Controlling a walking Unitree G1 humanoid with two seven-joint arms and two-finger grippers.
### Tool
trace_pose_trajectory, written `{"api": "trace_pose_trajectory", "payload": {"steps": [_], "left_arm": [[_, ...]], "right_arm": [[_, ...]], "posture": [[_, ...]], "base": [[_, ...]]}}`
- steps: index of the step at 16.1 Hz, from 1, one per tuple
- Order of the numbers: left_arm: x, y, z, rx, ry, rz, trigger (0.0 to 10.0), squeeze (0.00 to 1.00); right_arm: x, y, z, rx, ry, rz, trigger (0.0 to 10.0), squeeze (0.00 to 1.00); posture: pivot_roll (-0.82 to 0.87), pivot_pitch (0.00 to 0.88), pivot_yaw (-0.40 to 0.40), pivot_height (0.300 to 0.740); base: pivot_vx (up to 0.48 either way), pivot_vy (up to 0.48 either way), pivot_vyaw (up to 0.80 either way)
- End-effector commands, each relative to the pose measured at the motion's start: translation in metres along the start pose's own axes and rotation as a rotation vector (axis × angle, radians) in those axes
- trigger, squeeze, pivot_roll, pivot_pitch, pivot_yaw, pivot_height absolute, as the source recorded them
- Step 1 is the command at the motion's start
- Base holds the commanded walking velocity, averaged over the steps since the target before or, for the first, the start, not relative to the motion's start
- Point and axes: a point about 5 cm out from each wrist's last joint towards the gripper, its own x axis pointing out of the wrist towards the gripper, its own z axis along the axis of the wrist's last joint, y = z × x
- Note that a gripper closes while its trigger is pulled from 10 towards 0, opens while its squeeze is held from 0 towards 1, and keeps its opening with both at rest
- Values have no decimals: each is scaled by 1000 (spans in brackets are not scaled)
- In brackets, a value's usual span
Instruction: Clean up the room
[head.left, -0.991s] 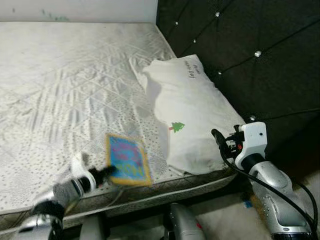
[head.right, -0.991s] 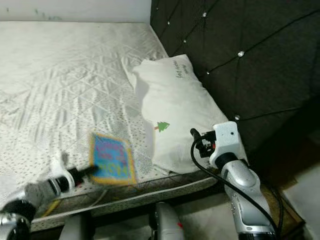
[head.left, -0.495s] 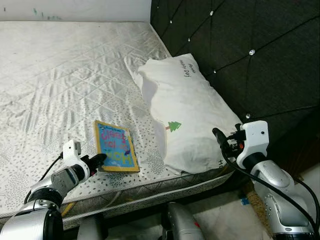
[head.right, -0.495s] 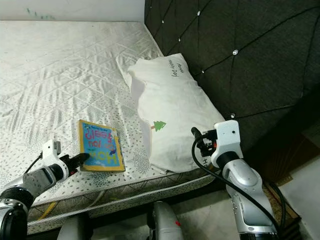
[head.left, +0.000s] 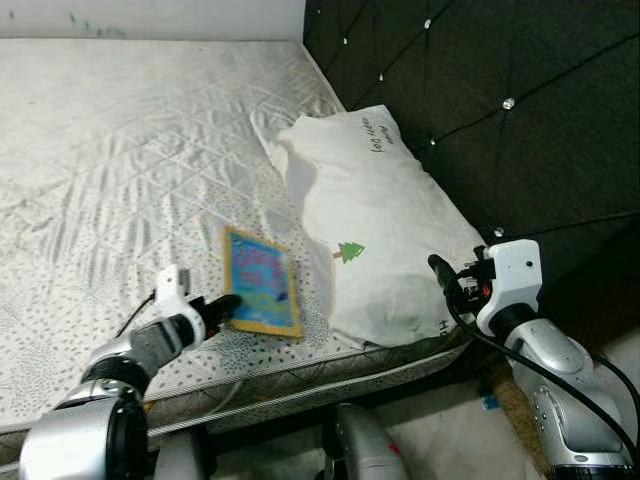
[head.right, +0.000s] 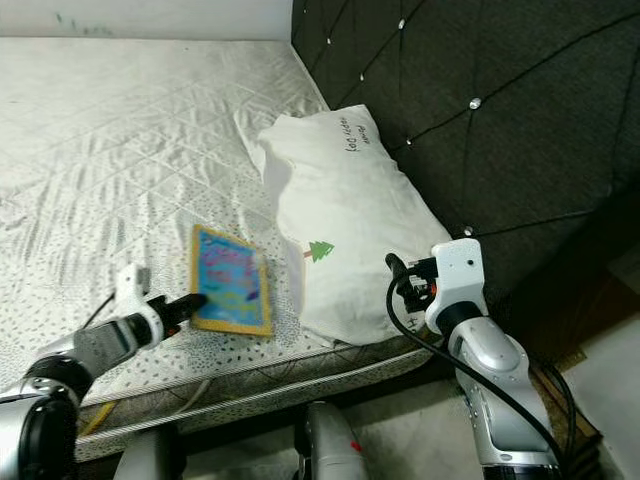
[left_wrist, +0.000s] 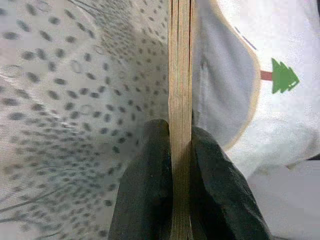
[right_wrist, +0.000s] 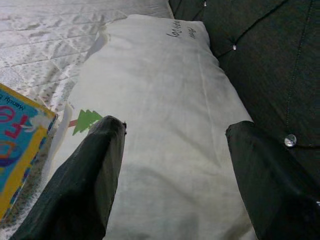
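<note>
Left wrist view: left pincer (left_wrist: 181, 165) clamped on book (head.left: 261, 283) edge, both fingers (left_wrist: 150, 185) flat on covers. Book tilted just off mattress (head.left: 120, 150), pillow (head.left: 375, 220) right beyond its far edge. Right pincer (right_wrist: 172, 165) spread wide, hovering over pillow, holding nothing. Tip: grip is near one edge only, so lift slow & level, w/o clipping pillow.

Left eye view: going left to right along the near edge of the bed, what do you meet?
Left gripper pinching the book's edge → book → white pillow → right gripper, fingers apart, near the pillow's corner → dark tufted headboard.
</note>
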Motion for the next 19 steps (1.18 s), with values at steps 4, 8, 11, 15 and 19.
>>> {"api": "trace_pose_trajectory", "payload": {"steps": [4,8,11,15,19], "left_arm": [[9,-12,-2,-37,9,-39,10000,0],[20,-29,-8,-33,42,-101,10000,0],[18,-22,-20,-29,85,-70,10000,0],[11,-8,-32,-47,114,-15,10000,635],[5,2,-38,-49,126,29,10000,1000]], "right_arm": [[-1,-5,8,-12,-21,-22,10000,0],[-1,-6,8,-15,-20,-23,10000,0],[1,-4,9,-12,-23,-18,10000,0],[2,-5,8,-11,-23,-22,10000,0],[2,-4,8,-11,-24,-21,10000,0]], "posture": [[-340,107,-138,612],[-340,107,-138,612],[-332,108,-137,612],[-331,110,-133,612],[-331,108,-133,612]], "base": [[0,0,0],[0,0,0],[0,0,0],[0,0,0],[0,0,0]]}}
